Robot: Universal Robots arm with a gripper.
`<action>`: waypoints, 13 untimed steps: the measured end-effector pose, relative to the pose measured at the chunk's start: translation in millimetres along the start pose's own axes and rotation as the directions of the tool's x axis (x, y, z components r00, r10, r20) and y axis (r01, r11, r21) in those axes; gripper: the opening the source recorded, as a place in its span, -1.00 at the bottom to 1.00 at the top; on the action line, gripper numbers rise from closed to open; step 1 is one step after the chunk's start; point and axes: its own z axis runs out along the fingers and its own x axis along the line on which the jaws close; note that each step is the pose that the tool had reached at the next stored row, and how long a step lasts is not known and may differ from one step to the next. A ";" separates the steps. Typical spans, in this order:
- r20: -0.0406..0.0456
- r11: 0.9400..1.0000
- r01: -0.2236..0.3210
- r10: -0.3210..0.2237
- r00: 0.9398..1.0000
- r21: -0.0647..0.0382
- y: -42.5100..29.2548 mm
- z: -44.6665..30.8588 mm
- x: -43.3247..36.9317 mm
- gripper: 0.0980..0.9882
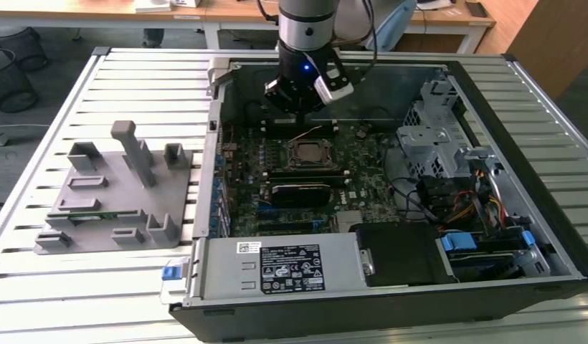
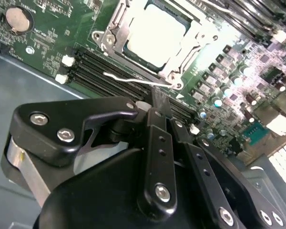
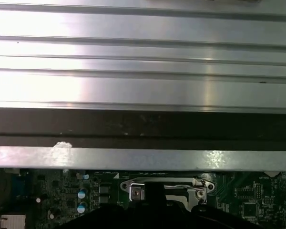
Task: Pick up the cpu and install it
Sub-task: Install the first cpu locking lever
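Exterior view: your tool hangs inside the open computer case at upper centre of the frame, just above the motherboard and a little beyond the CPU socket. The grey fixture tray sits well apart on the slatted desk at the left of the frame.

In the second wrist view the cpu lies flat in the socket at top centre, its pale metal top showing inside the metal frame, with the thin wire lever running just below it, beside the memory slots. The tool's black fingers fill the lower half, drawn together at the tips with nothing between them — you hold nothing.

So I judge the chip placed and the pick-up done; the step in hand looks like the close-out of the install. Whether the frame is latched I cannot tell. Securing it would call for a careful push on that thin lever, clear of the chip.
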 end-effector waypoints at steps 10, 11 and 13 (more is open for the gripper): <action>0.000 1.000 0.006 -0.006 1.000 0.000 0.1 4.9 -10.0 -0.98; 0.000 1.000 0.007 -0.007 1.000 0.000 0.1 5.4 -11.0 -0.98; 0.000 1.000 0.011 -0.011 1.000 -0.001 0.0 6.4 -12.4 -0.98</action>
